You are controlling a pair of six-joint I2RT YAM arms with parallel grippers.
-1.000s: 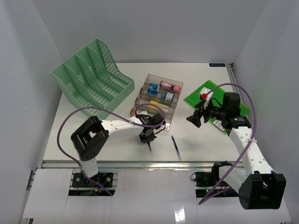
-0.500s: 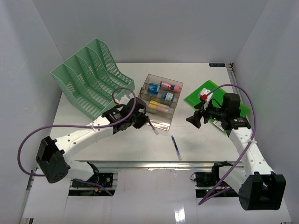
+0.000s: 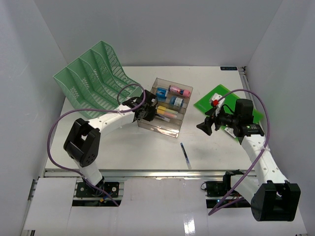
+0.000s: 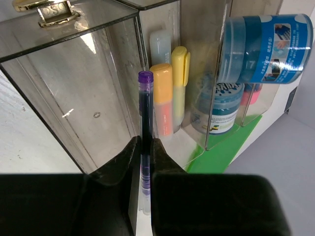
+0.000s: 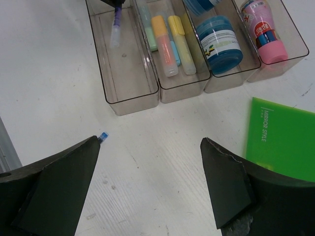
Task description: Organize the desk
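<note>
The white desk (image 3: pixel 142 147) holds a clear smoky tray (image 3: pixel 166 105) near its middle. My left gripper (image 3: pixel 145 113) is at the tray's left end. In the left wrist view it (image 4: pixel 145 145) is shut on a purple pen (image 4: pixel 145 113), which points into the tray's empty end compartment (image 4: pixel 83 103). The right wrist view shows that pen (image 5: pixel 117 22) over the same compartment. My right gripper (image 3: pixel 205 126) hovers right of the tray, open and empty (image 5: pixel 150 162) above bare desk. A blue-tipped pen (image 3: pixel 185 155) lies loose on the desk in front; its tip (image 5: pixel 102 136) shows beside my right gripper's left finger.
The tray holds orange (image 4: pixel 161 98) and yellow (image 4: pixel 179 83) highlighters, blue round tubs (image 5: pixel 220 37) and a pink bottle (image 5: pixel 266 29). A green notebook (image 3: pixel 216 101) lies to the right. A mint-green mesh file rack (image 3: pixel 96 78) stands at the back left. White walls enclose the desk.
</note>
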